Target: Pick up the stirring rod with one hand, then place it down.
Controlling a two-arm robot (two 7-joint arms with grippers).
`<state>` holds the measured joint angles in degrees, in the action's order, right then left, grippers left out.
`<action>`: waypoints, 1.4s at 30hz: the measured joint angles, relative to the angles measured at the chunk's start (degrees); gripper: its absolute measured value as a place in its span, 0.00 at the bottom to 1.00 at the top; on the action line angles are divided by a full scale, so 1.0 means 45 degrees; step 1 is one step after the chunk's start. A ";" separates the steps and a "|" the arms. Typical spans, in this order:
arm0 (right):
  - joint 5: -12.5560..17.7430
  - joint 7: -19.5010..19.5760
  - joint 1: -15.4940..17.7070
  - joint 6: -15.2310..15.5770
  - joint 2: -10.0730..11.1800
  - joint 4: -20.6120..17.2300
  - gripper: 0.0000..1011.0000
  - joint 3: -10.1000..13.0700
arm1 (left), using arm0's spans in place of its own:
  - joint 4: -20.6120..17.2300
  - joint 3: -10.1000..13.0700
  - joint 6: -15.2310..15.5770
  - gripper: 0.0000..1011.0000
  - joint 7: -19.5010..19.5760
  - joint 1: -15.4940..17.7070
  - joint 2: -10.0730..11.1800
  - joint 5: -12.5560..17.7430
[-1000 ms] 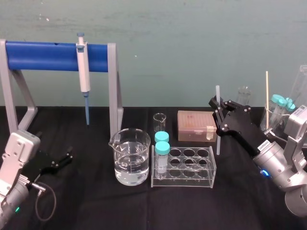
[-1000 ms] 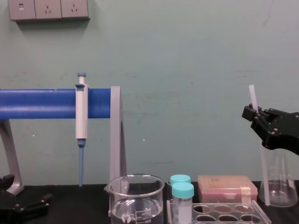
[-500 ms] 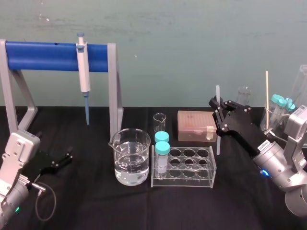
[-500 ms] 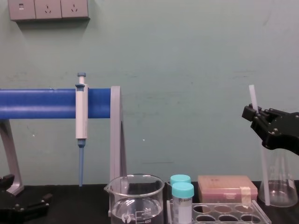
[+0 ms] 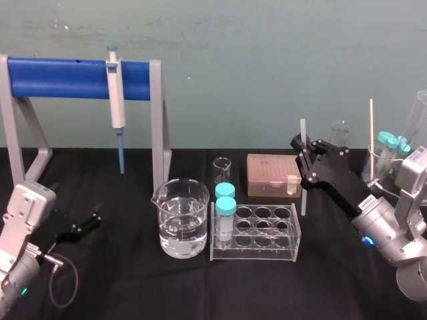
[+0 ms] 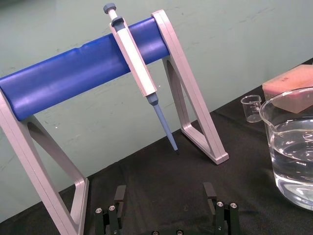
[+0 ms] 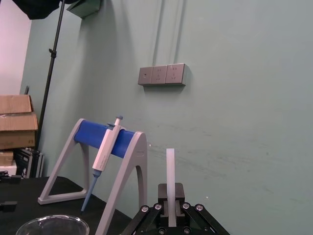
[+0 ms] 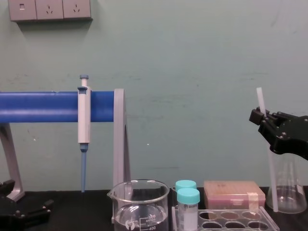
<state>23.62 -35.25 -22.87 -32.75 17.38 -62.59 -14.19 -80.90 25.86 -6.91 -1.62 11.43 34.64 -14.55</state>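
The pipette [image 5: 116, 100] hung on the stand [image 5: 73, 77] at back left, the beaker [image 5: 180, 220] sat left of the rack [image 5: 267, 248], the box [image 5: 270, 175] behind the rack, and the rod [image 5: 302, 137] in the right gripper [image 5: 303, 157] just right of the box.

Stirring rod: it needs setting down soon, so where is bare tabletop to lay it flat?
The right hand holds the stirring rod upright. Widest bare cloth: the front strip before the beaker and tube rack. Another patch lies between the left hand and the beaker. Crowded: the right rear, around the tip box and glassware.
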 joint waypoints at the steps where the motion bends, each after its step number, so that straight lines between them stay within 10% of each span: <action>1: 0.0000 0.0000 0.0000 0.0000 0.0000 0.0000 0.07 0.0000 | 0.0000 0.0001 0.0000 0.99 0.0000 0.0000 0.0000 0.0000; 42: 0.1238 -0.1760 -0.0346 0.0709 -0.0277 0.0609 0.07 -0.0416 | 0.0000 0.0001 0.0000 0.99 0.0000 0.0001 0.0000 0.0000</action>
<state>29.19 -43.17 -24.42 -29.56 16.13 -59.85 -16.06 -80.90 25.86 -6.91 -1.62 11.43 34.65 -14.55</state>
